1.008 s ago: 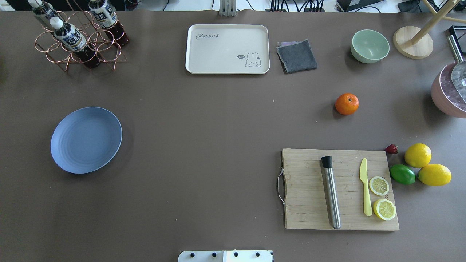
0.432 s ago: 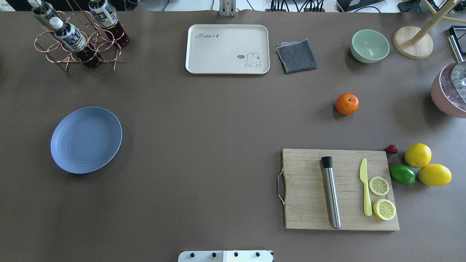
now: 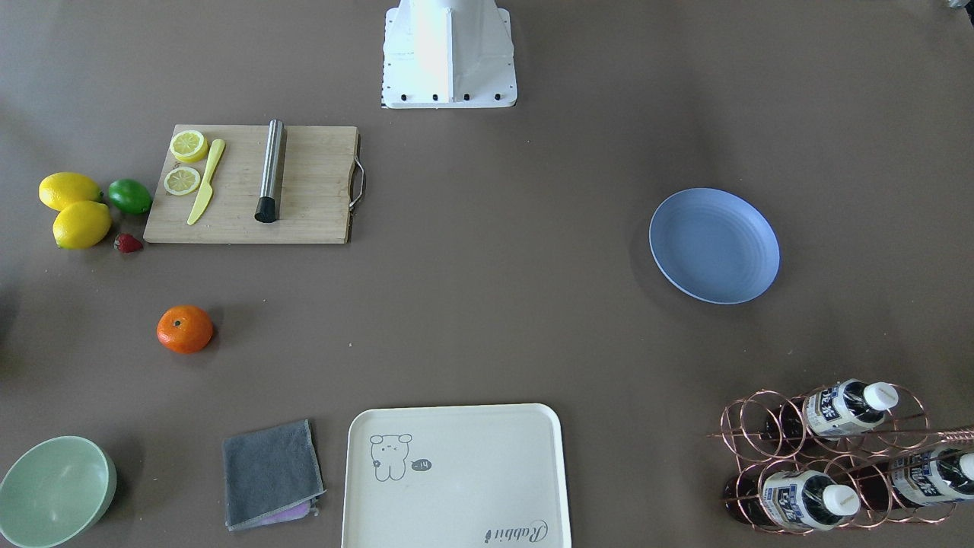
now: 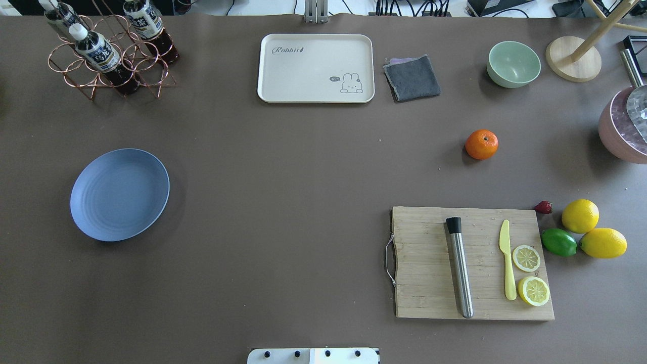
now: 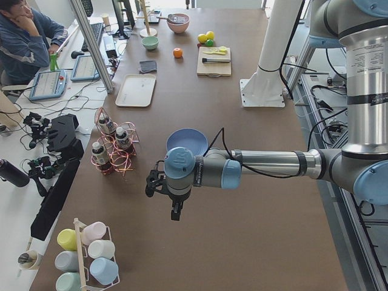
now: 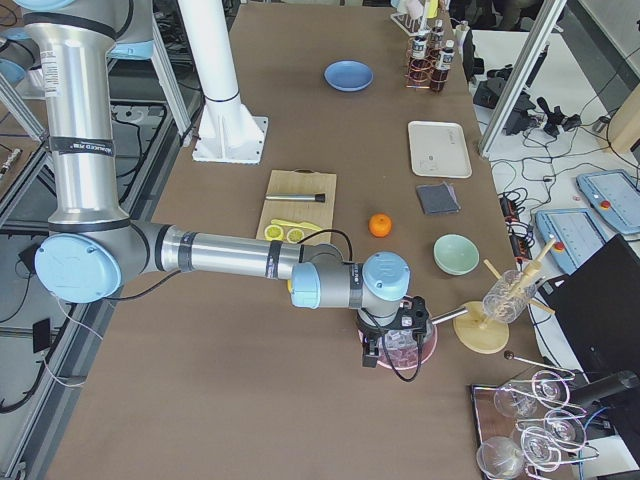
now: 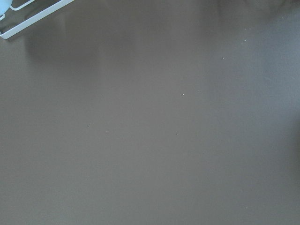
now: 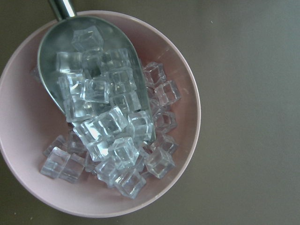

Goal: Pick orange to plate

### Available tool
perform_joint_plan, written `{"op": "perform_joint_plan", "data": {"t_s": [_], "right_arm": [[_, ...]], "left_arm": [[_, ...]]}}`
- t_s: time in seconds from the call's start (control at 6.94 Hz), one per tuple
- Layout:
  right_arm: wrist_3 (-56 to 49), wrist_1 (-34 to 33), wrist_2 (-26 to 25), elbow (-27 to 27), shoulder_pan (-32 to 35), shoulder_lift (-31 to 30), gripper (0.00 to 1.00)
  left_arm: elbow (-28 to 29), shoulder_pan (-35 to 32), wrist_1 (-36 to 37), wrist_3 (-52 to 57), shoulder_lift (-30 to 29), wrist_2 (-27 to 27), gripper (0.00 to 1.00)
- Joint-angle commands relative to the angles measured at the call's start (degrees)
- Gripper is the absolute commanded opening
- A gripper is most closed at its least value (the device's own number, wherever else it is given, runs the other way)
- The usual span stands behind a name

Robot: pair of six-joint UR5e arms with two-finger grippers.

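Observation:
The orange [image 4: 481, 144] rests alone on the brown table, right of centre and beyond the cutting board; it also shows in the front-facing view [image 3: 185, 329]. Far across on the left lies the blue-lavender plate [image 4: 120, 194], bare, seen as well in the front-facing view [image 3: 714, 245]. Neither gripper shows overhead. In the exterior left view my left gripper [image 5: 175, 212] hangs over bare table past the plate [image 5: 187, 140]. My right gripper [image 6: 385, 348] hovers over a pink bowl, well away from the orange [image 6: 379, 225]. I cannot tell whether either is open or shut.
A pink bowl [image 8: 187, 93] of ice cubes with a metal scoop [image 8: 89, 70] lies under my right wrist. A cutting board [image 4: 472, 263] carries a muddler, a knife and lemon slices, with lemons [image 4: 580, 216] and a lime [image 4: 558, 242] beside it. Tray [image 4: 316, 68], cloth [image 4: 412, 77], green bowl [image 4: 513, 64], bottle rack [image 4: 108, 50] line the far edge.

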Motion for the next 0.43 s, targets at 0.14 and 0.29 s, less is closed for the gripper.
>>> {"op": "perform_joint_plan", "data": {"t_s": [0.14,0.29], "right_arm": [[0.09,0.0,0.01,1.0,0.0,0.09,1.0],[0.09,0.0,0.01,1.52,0.0,0.26,1.0]], "left_arm": [[-1.9,0.0,-0.44,-0.43,-2.22,-0.1,0.98],[-0.85,0.0,-2.44,-0.43,-3.37,-0.1,0.98]]}}
